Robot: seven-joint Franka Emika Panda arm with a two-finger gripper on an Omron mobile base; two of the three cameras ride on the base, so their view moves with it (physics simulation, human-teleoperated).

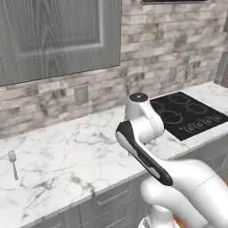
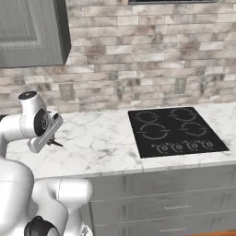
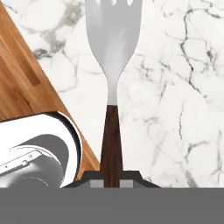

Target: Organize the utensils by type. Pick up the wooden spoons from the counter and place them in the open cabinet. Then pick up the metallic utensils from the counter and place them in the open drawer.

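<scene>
Up close, the gripper (image 3: 112,181) was clenched on the dark handle of a fork (image 3: 112,61), held over the counter (image 3: 175,87). Only the left base view showed a second fork (image 1: 13,163) lying on the marble: two forks in all.

A fork (image 1: 13,163) lies on the counter (image 1: 67,164), well left of the stovetop (image 1: 187,115) set into it.

Even, bright rendered light w/ soft shadows, no glare; slightly blurry, low-res.
</scene>
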